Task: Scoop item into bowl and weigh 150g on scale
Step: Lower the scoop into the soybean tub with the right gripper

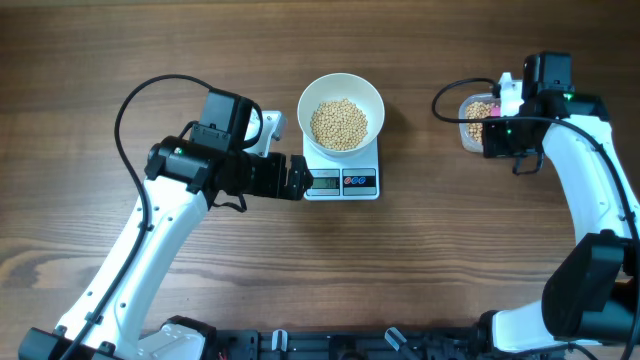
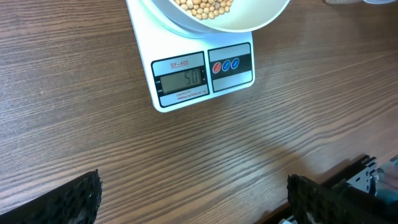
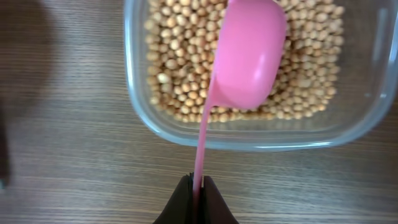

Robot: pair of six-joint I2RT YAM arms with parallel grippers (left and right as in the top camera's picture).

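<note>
The white bowl stands on the white scale and holds a heap of tan beans. My left gripper hovers open just left of the scale's front. In the left wrist view its fingertips stand wide apart over bare wood, facing the scale and its display. My right gripper is shut on the thin handle of a pink scoop. The scoop's head rests among the beans in a clear tub.
The clear tub sits at the far right of the wooden table, partly hidden under the right arm. The left arm stretches from the front left toward the scale. Black frame parts line the table's front edge.
</note>
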